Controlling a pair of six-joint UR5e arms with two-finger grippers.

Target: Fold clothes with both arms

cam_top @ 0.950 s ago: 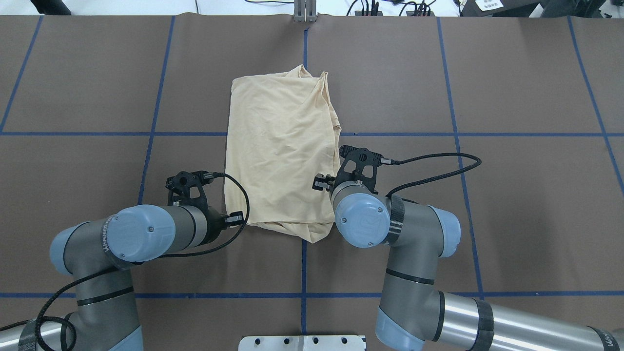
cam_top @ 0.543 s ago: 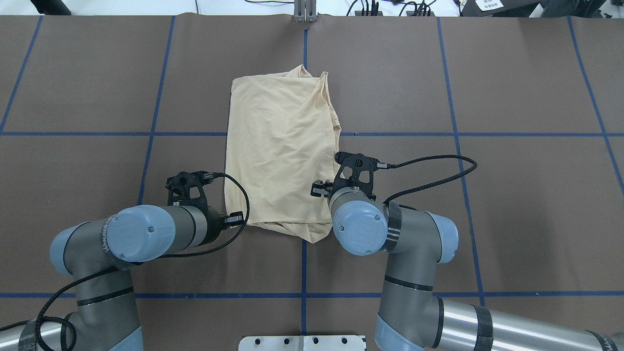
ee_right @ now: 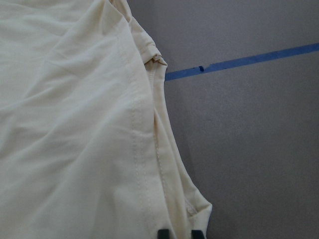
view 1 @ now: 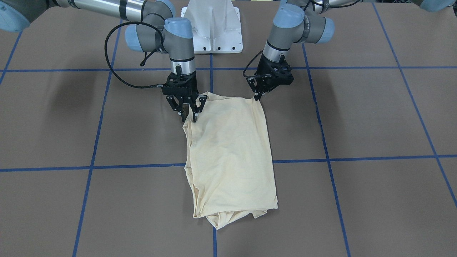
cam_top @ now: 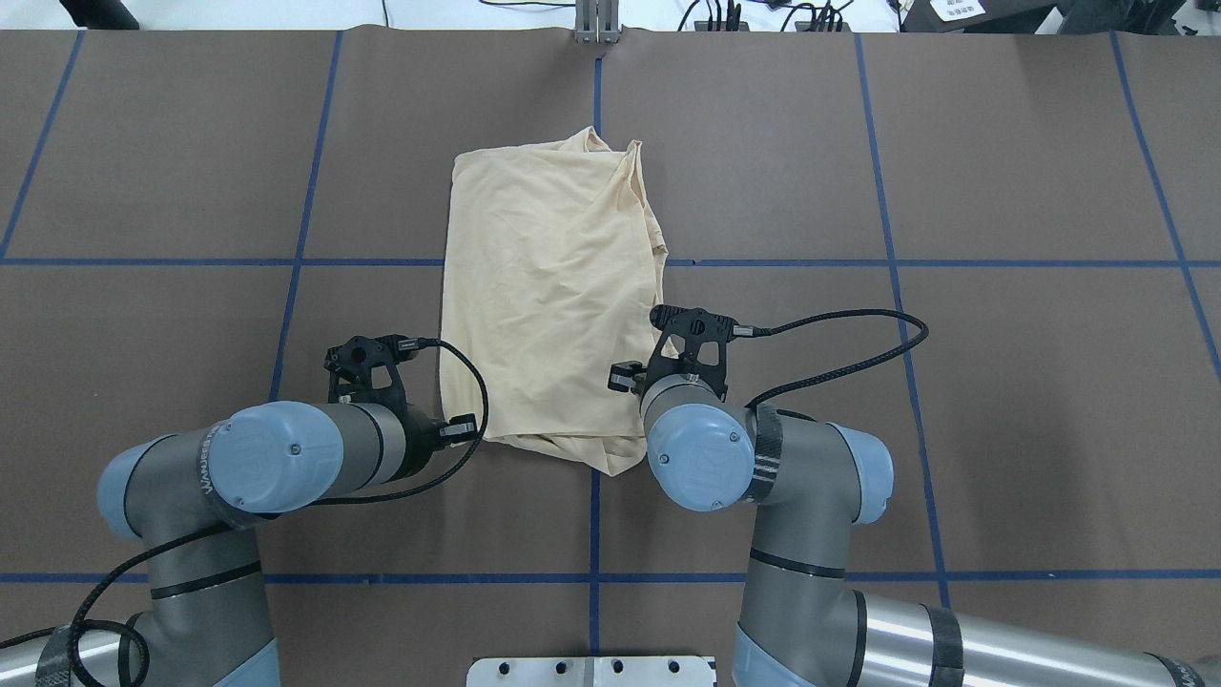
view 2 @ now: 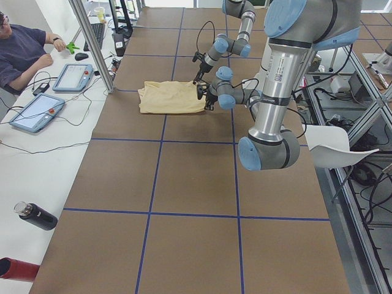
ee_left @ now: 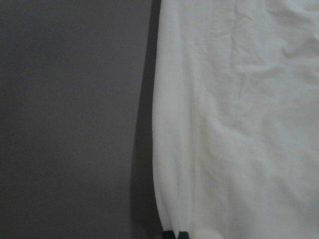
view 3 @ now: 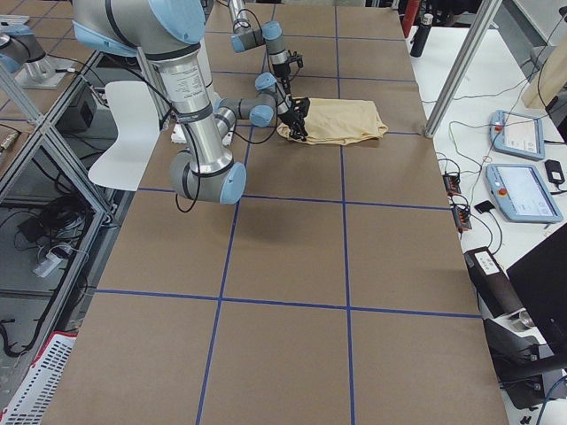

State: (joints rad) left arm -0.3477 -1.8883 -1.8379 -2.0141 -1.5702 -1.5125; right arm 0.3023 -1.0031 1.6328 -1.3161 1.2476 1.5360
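Brown table with blue lines holds the pale yellow T-shirt. It lies folded in a long shape in the middle, running from 12 to 6 o'clock as the robot sees it. The left gripper is pinched tight on the T-shirt's 7 o'clock corner. The right gripper stands at the 5 o'clock edge, fingers apart, tips down at the cloth.

The right pincer has slid back along the T-shirt edge — nearer the robot-side corner — elbow tucked in.
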